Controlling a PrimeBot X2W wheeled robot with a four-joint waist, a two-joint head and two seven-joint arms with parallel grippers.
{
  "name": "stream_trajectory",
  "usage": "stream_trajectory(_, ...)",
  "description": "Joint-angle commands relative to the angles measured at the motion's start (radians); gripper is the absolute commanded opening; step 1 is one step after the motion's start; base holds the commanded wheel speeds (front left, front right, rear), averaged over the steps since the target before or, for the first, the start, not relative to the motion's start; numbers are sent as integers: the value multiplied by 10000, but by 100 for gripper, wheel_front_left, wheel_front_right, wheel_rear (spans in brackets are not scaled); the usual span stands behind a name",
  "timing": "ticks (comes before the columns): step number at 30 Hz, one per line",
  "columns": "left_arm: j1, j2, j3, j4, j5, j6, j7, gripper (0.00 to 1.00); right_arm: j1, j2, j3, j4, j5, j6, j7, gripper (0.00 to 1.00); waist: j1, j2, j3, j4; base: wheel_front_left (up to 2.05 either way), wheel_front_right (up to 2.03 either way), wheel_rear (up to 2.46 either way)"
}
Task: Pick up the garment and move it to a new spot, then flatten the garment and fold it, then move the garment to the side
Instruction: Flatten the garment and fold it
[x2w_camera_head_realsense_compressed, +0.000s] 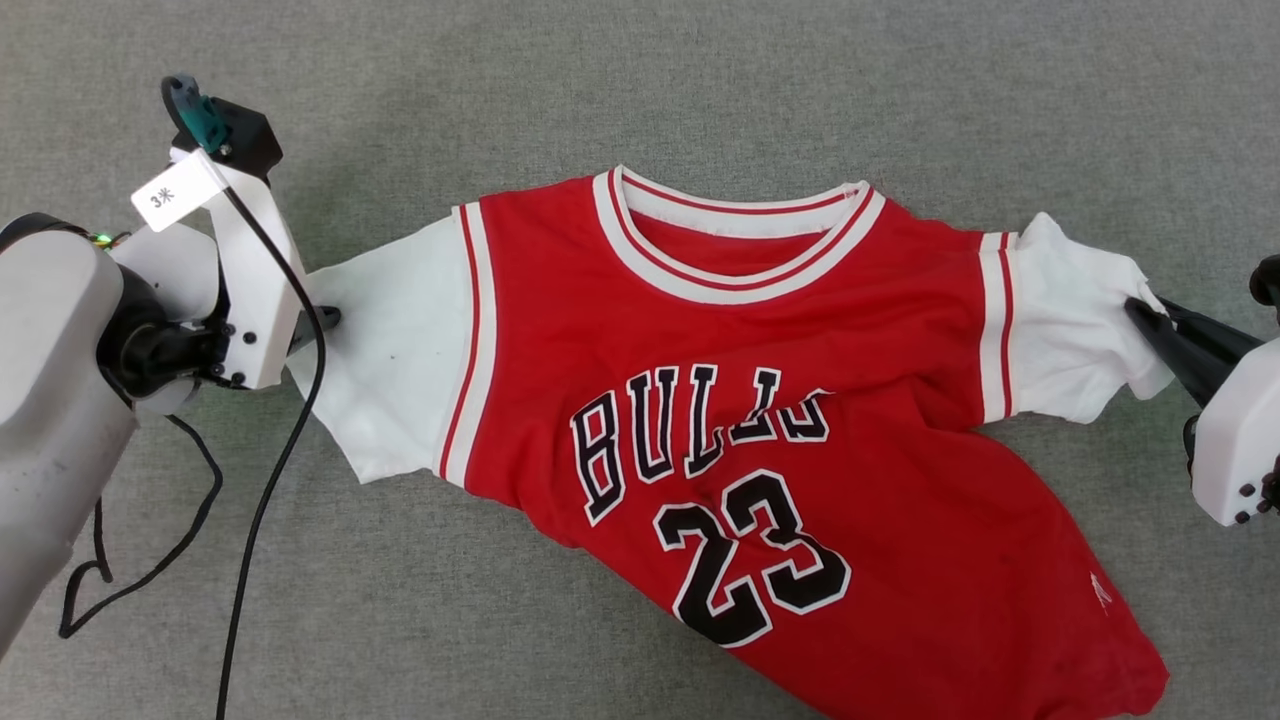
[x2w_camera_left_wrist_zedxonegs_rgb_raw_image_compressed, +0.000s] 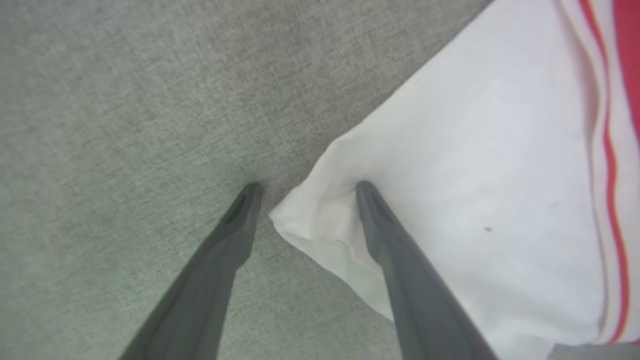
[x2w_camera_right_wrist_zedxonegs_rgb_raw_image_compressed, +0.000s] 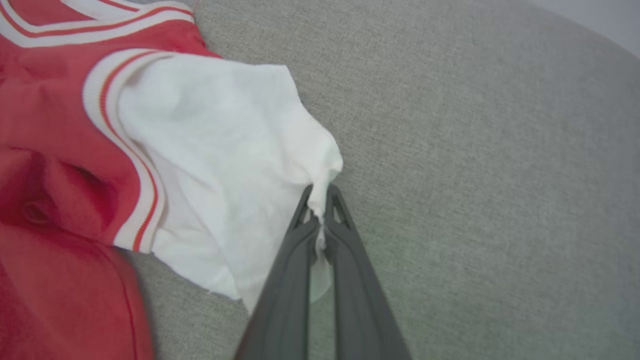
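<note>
Bare grey woven surface (x2w_camera_head_realsense_compressed: 700, 80) lies open beyond the collar and past both sleeves. The red shirt (x2w_camera_head_realsense_compressed: 760, 400) lies spread front-up on it, soft and rumpled, its lower body skewed to the right. The left gripper (x2w_camera_left_wrist_zedxonegs_rgb_raw_image_compressed: 308, 186) stands wide astride the left white sleeve's corner; the right gripper (x2w_camera_right_wrist_zedxonegs_rgb_raw_image_compressed: 320, 192) pinches the right sleeve's bunched edge

The garment (x2w_camera_head_realsense_compressed: 760, 330) lies spread — right gripper (x2w_camera_head_realsense_compressed: 1142, 312) pinching it
</note>
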Motion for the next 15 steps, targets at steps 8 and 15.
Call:
stream_trajectory(8,700,-78,-1394,73,-327,8,-373,0,-300,76,130,176,16,-14,-222,0,2,0,-61,77,0,0,0)
stream_trajectory(15,22,107,-1629,-488,-176,0,-2005,0,-390,-60,272,371,27,-14,-455,0,2,0,-649,261,0,0,0)
